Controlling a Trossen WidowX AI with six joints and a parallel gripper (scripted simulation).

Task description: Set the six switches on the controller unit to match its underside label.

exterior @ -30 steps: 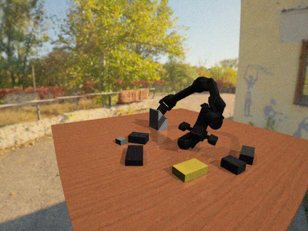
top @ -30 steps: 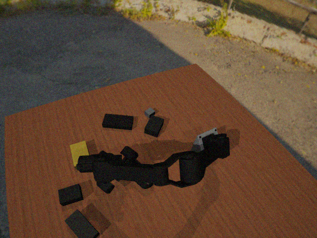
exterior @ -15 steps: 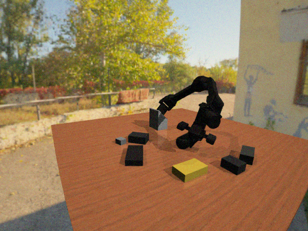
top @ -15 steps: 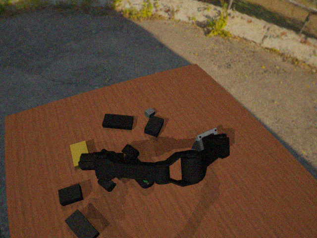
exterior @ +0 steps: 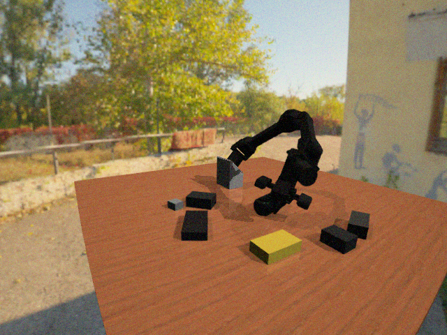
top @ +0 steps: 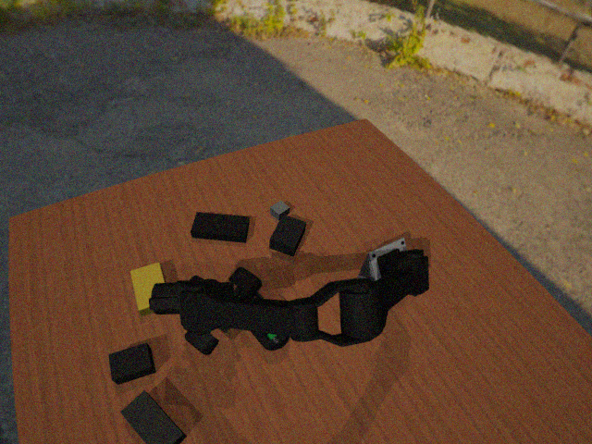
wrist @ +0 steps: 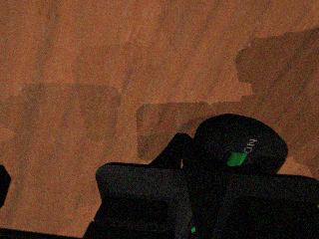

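Observation:
Several dark blocks lie on the bench: a long one (top: 220,227) (exterior: 195,225), a short one (top: 289,235) (exterior: 200,199), one (top: 131,363) (exterior: 338,238) at the opposite side, and a slightly greyer one (top: 153,418) (exterior: 358,224) beside it. None shows rocker switches, numbers or a label, so I cannot tell which is the controller unit, or whether the arm hides it. My gripper (top: 159,298) (exterior: 264,207) is shut on the dark rounded part, reaching low over the bench beside the yellow block. The wrist view shows a dark rounded part with a green patch and "ON" lettering.
The yellow block (top: 147,287) (exterior: 276,243) lies just past the gripper. A small grey block (top: 279,209) (exterior: 175,204) is beside the short dark block. The grey wedge bracket (top: 372,269) (exterior: 224,173) stands at the arm's base. The wooden bench (top: 454,334) (exterior: 216,288) carries the arm's shadows.

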